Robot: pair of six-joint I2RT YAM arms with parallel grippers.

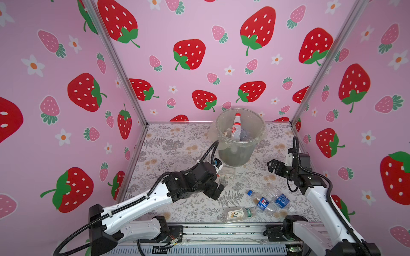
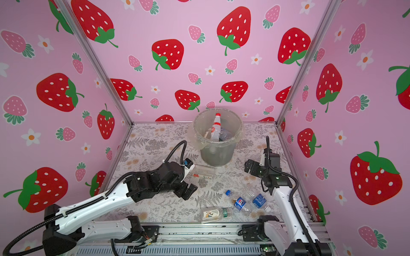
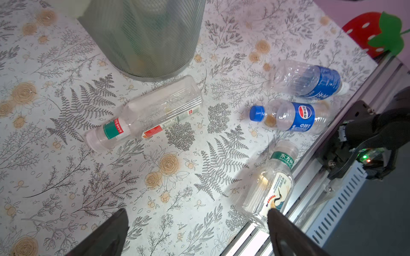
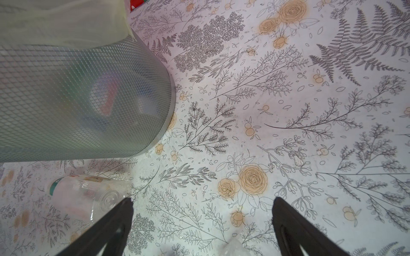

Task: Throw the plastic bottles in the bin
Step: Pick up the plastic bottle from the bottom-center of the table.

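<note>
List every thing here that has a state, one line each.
bin, upright, bag-lined, bottles inside
red-capped bottle, leaning inside the bin, cap on
clear bottle by the bin, lying on its side
Pepsi bottle, lying on its side, blue cap on
blue-label bottle, lying on its side, white cap on
crane-label bottle, lying on its side
left gripper, jaws open, empty
right gripper, jaws open, empty

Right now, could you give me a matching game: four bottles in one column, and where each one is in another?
1 red-capped bottle
2 Pepsi bottle
3 bird-label bottle
4 long clear bottle

A at the table's front edge
B inside the bin
C lying at the bin's foot
D beside another blue-labelled bottle

Pairs: 1-B, 2-D, 3-A, 4-C
</note>
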